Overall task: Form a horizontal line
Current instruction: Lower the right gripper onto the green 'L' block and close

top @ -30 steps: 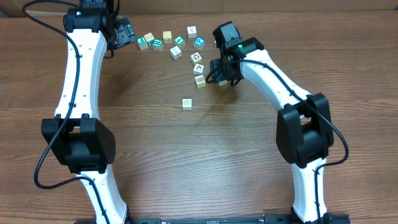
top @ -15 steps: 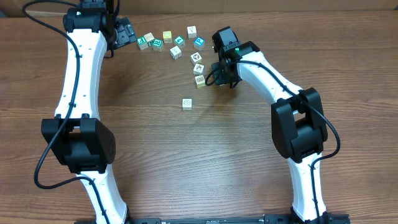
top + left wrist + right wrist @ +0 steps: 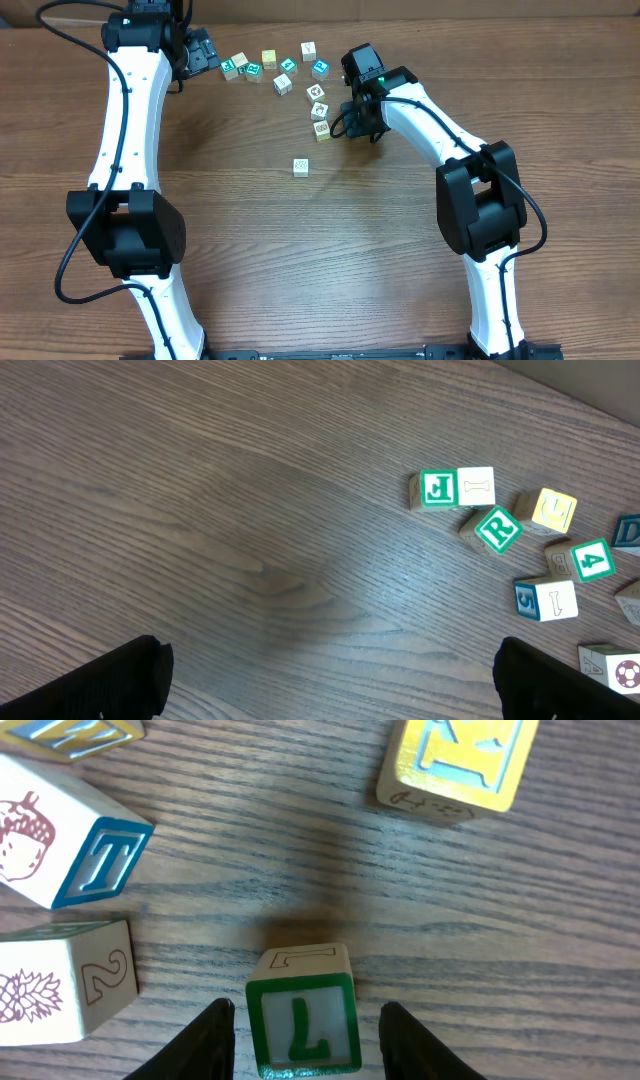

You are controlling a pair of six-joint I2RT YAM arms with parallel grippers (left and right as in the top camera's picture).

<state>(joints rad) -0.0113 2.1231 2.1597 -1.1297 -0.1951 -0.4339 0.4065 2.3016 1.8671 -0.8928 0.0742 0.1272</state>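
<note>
Small picture cubes lie loosely scattered at the table's far side; no horizontal line of them shows. A green-framed L cube [image 3: 303, 1020] stands on the wood between my right gripper's [image 3: 306, 1012] fingers, with a gap on each side; the jaws are open and not gripping. In the overhead view my right gripper [image 3: 352, 128] sits just right of a short column of three cubes [image 3: 319, 110], and the L cube is hidden under it. My left gripper [image 3: 205, 50] is at the far left of the scatter, wide open over bare wood [image 3: 330, 670].
Beside the right gripper lie an acorn/T cube [image 3: 70, 845], a pineapple/2 cube [image 3: 65, 985] and a yellow cube [image 3: 455, 765]. A lone cube [image 3: 300, 166] sits nearer the table's middle. The left wrist view shows a J cube [image 3: 438, 488] touching a white one [image 3: 475, 485].
My right arm lowered slightly, and its jaws narrowed around the L cube without clamping it. The left arm and the other cubes have not moved.
</note>
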